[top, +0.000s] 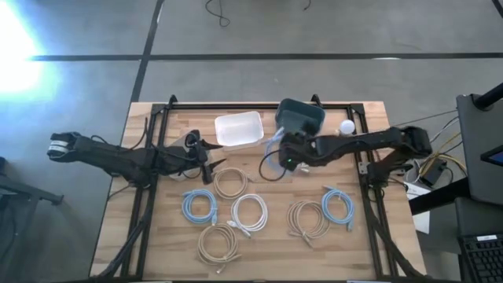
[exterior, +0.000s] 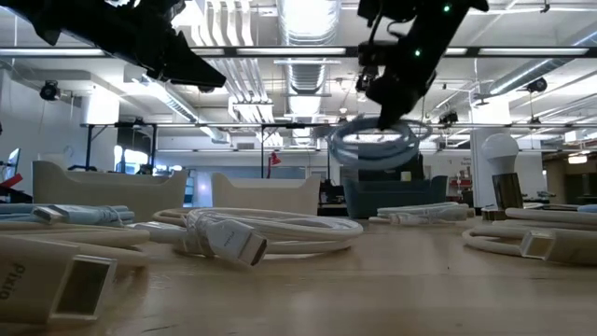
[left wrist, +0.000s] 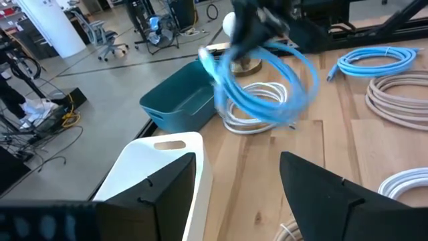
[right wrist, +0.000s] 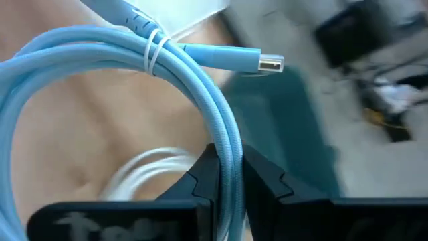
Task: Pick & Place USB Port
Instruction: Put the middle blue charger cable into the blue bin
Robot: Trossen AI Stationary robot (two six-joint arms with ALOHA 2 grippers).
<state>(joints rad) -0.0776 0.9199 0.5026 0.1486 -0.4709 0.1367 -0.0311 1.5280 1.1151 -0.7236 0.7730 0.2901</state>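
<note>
My right gripper (top: 284,155) is shut on a light-blue coiled USB cable (right wrist: 100,73), held in the air near the teal bin (top: 301,118) and the white bin (top: 240,128). The coil also shows in the low view (exterior: 375,146) and the left wrist view (left wrist: 267,84). It is bound with a white tie (right wrist: 155,50), and its metal plug (right wrist: 271,63) sticks out. A white coiled cable (left wrist: 257,110) lies on the table below it. My left gripper (top: 207,159) is open and empty, above the table beside the white bin (left wrist: 160,167). My right gripper pinches the bundled strands of the blue coil (right wrist: 226,150) between its two fingers, at one side of the loop, a little way from the tie. The fingers lie across the strands. The coil hangs below the gripper, lifted clear of the table (exterior: 373,149).
Several more coiled cables lie on the wooden table: blue (top: 199,204), white (top: 249,212), beige (top: 230,182), beige (top: 216,244), beige (top: 308,218) and blue (top: 338,206). A light bulb (top: 346,126) stands right of the teal bin.
</note>
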